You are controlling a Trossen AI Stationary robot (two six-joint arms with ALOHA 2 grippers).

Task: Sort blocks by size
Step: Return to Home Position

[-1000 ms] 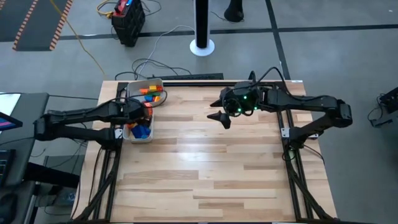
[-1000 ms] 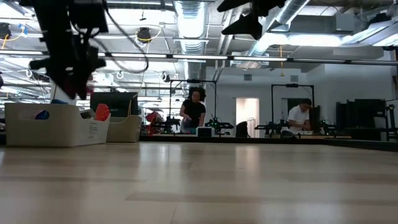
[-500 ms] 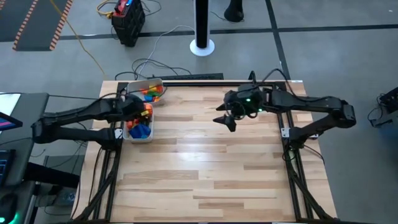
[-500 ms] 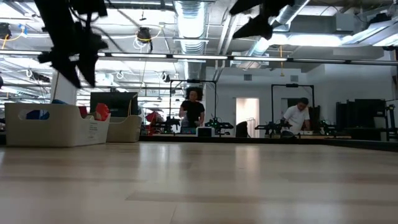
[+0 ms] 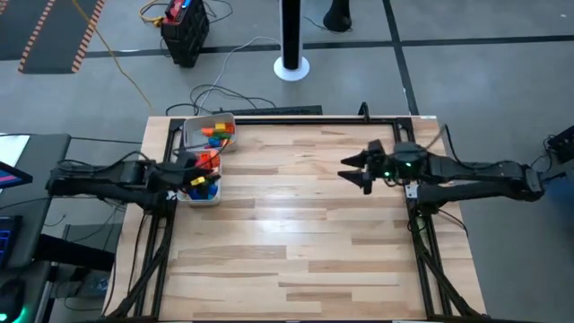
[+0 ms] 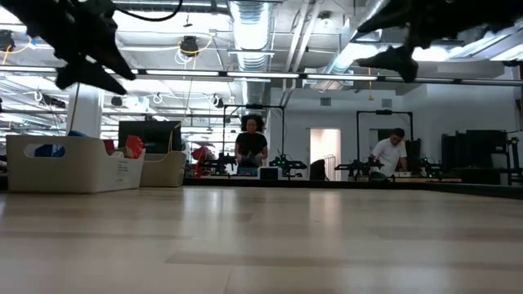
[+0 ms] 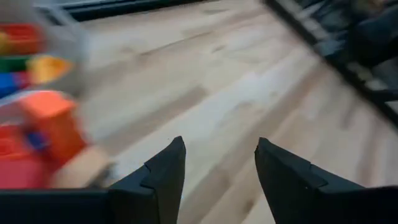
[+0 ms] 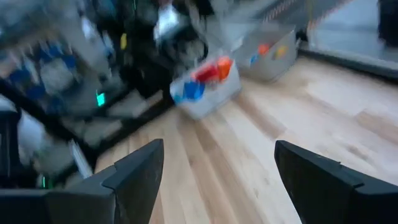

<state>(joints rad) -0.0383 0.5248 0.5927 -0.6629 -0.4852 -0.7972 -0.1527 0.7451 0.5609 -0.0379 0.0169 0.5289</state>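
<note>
claw l (image 7: 219, 143), claw r (image 8: 219, 145): open, empty

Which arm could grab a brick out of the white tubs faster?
Probably the left. The left pincer, open, hangs right by the white tubs holding the bricks; the right pincer, also open, is far off across the table.

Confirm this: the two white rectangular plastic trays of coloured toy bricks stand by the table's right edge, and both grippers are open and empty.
Not right: the high view shows the white rectangular plastic trays of coloured toy bricks by the left edge of the wooden table. The left gripper and right gripper are open and empty.
</note>
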